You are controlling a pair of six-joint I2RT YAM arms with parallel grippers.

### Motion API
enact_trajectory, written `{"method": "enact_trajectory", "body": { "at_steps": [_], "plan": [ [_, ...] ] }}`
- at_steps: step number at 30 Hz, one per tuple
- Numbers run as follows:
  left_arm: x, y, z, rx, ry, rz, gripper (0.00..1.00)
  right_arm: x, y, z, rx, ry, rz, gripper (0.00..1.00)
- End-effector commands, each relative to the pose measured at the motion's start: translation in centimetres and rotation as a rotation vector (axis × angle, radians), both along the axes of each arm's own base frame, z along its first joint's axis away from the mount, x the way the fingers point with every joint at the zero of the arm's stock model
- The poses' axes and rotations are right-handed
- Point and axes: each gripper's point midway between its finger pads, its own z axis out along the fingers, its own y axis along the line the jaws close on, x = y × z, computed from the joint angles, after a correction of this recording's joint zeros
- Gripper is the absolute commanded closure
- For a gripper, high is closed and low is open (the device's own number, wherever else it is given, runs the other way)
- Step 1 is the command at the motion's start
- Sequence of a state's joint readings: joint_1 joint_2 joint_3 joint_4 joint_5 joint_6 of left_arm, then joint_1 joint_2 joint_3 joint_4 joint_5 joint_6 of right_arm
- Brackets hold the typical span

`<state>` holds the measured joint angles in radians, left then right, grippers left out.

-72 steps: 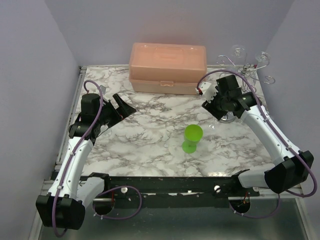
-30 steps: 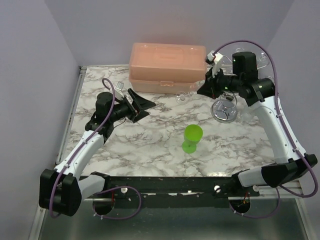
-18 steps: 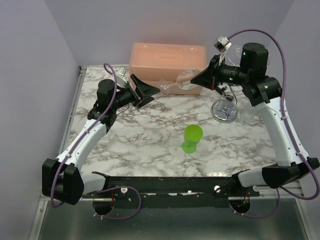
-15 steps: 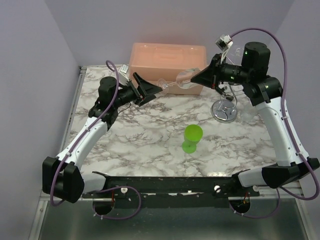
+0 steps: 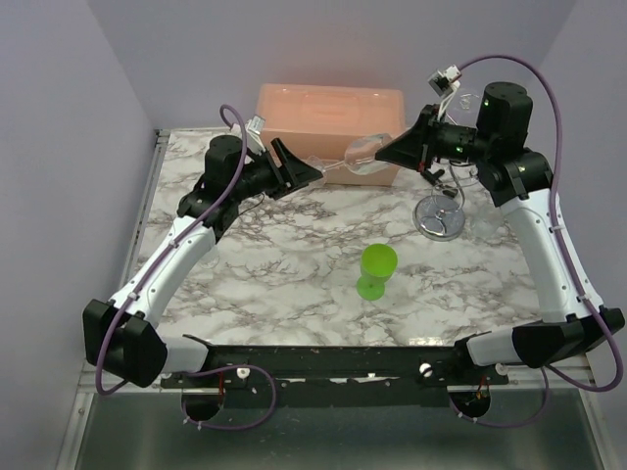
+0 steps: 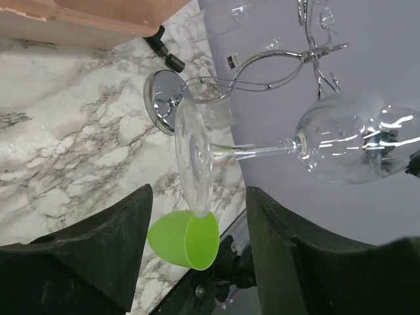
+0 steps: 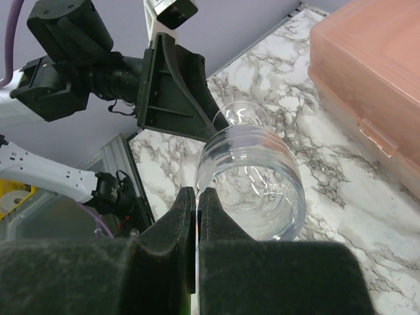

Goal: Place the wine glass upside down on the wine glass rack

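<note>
Pinching wine glass (image 5: 364,155) above marble table (image 5: 294,284) (lilac walls (image 5: 59,98)): right jaws; left jaws agape.

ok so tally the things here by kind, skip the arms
wine glass: 1
green cup: 1
peach box: 1
wire rack: 1
total: 4 that show clearly

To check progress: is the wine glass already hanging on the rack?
No, the wine glass lies sideways in the air, pinched by the right gripper, apart from the rack.
</note>
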<state>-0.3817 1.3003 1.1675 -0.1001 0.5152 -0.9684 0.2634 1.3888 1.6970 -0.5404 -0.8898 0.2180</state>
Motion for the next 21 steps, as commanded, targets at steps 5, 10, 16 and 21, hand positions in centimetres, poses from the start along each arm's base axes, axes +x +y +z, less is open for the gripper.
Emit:
{"method": "enact_trajectory", "body": {
  "at_steps": [5, 10, 16, 21],
  "plan": [
    [2.0, -0.2, 0.2, 0.142, -0.057, 0.042, 0.56, -1.3, 0.0, 1.6, 0.046, -0.038, 0.046, 1.00],
    [1.9, -0.7, 0.2, 0.161, -0.067, 0.011, 0.89, -1.3, -0.3, 1.3, 0.045, -0.030, 0.038, 1.00],
    [1.5, -0.6, 0.5, 0.194, -0.117, -0.021, 1.00, -1.4, -0.5, 0.8, 0.035, -0.024, 0.036, 0.99],
    [1.8, 0.8, 0.9, 0.276, -0.197, 0.017, 1.00, -2.1, -0.8, 0.0, 0.010, -0.033, 0.045, 0.76]
  ]
}}
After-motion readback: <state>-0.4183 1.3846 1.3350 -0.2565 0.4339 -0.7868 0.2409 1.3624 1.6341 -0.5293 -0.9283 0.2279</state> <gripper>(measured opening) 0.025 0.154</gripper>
